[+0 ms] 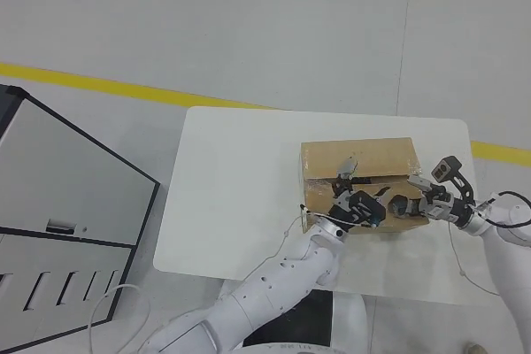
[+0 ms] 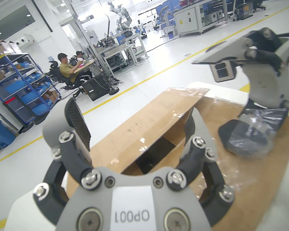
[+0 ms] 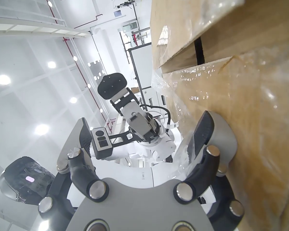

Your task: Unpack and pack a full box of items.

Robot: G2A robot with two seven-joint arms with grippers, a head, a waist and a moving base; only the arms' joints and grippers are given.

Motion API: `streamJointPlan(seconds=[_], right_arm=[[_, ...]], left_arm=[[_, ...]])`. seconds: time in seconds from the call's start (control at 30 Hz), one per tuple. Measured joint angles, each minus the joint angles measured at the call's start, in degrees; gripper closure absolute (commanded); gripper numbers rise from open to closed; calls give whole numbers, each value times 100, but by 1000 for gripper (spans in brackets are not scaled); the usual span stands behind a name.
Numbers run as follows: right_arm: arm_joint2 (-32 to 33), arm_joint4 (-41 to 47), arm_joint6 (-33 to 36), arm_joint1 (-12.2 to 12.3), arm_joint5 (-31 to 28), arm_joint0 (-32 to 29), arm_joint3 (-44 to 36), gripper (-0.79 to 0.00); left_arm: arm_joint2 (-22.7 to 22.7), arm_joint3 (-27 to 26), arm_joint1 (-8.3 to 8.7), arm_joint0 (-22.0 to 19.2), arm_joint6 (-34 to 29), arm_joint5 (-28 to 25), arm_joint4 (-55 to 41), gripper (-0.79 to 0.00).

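Both grippers spread wide at a cardboard box [image 1: 363,157] on a white table [image 1: 230,195].

The box sits toward the table's right half. Its taped top flaps lie nearly shut, with a dark gap between them. My left gripper [image 2: 133,112] hovers just above one flap, fingers apart and holding nothing. My right gripper [image 3: 144,121] is at the box's near side, toward its right end. It is also released and empty, with one finger [image 3: 204,131] close against the film-covered cardboard. A dark item in clear plastic [image 2: 249,137] is mounted on my right gripper.
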Motion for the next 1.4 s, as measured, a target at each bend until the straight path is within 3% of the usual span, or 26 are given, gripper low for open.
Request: streamJointPlan(seconds=[0.33, 0.77, 0.87, 1.4], right_arm=[[140, -206, 238, 89, 104, -99, 50, -785], [409, 170, 400, 148, -8, -232, -128, -785], [456, 191, 385, 163, -3, -247, -154, -754], [900, 363, 567, 281, 233, -731, -529, -785]], left_arm=[[-721, -395, 195, 69, -117, 101, 245, -785], [-1018, -700, 257, 202, -251, 217, 475, -785], [-1090, -752, 271, 243, -272, 249, 504, -785], [-1213, -811, 283, 350, -292, 154, 518, -785]])
